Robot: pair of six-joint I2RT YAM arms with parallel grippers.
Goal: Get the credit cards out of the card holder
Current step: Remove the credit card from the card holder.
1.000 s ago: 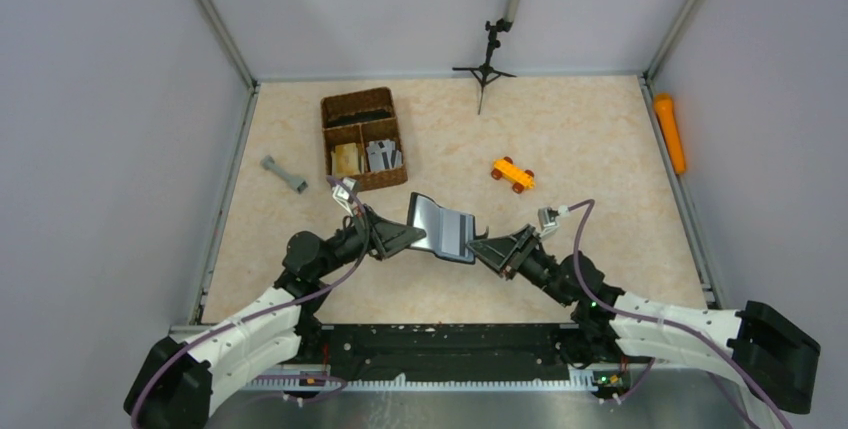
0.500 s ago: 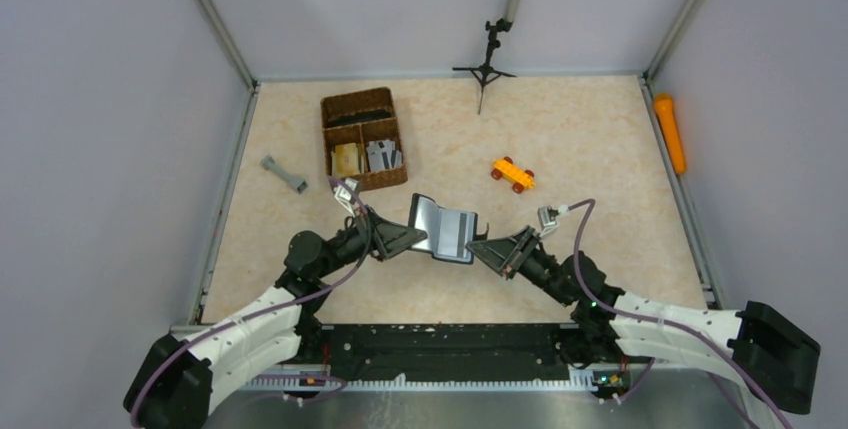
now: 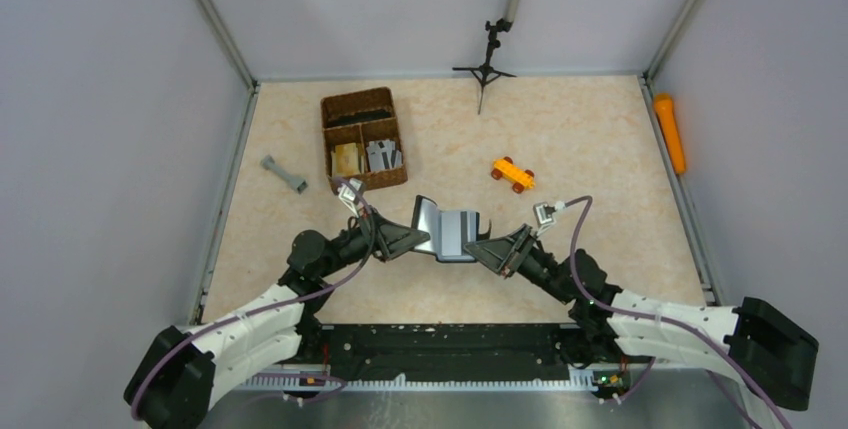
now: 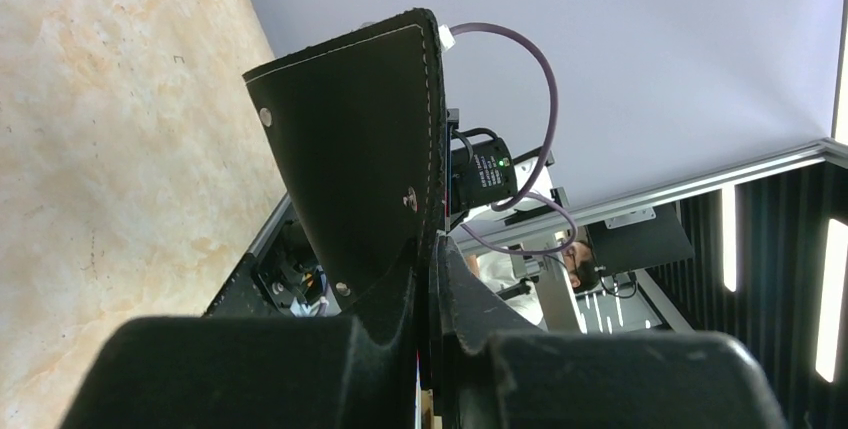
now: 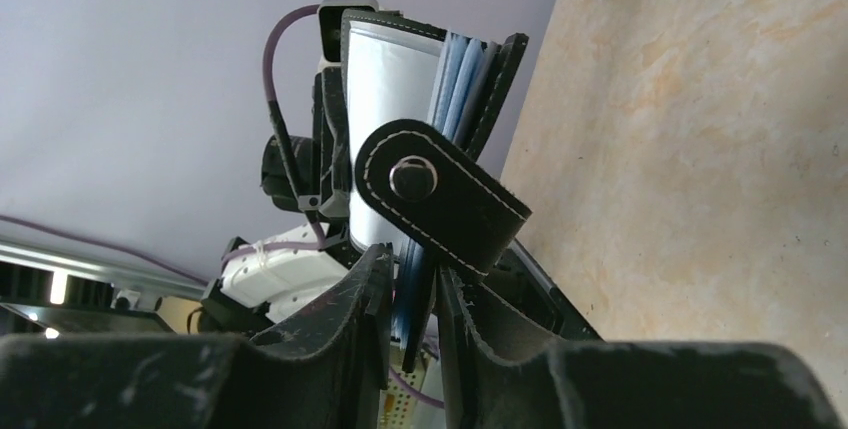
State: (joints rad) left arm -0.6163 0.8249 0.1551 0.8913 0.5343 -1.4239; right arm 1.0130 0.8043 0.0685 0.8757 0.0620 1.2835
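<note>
The black card holder (image 3: pixel 447 231) hangs open in a V above the table between my two grippers, its grey-blue shiny inside facing up. My left gripper (image 3: pixel 418 240) is shut on its left flap; in the left wrist view (image 4: pixel 432 261) the black stitched flap (image 4: pixel 355 139) stands up from the fingers. My right gripper (image 3: pixel 480 247) is shut on the right side. In the right wrist view (image 5: pixel 415 274) the jaws pinch the flap and the blue cards (image 5: pixel 458 74), with the snap strap (image 5: pixel 440 194) folded across in front.
A brown wicker divided basket (image 3: pixel 352 107) stands behind the left gripper and holds flat tan and grey pieces. An orange toy car (image 3: pixel 512 174), a grey dumbbell-shaped piece (image 3: pixel 284 174), an orange cylinder (image 3: pixel 669 133) by the right wall and a small black tripod (image 3: pixel 485 64) lie further out.
Both grippers have hardly moved, and the card holder is still open in a V. The left grip is unchanged, and the right gripper has closed a little further.
</note>
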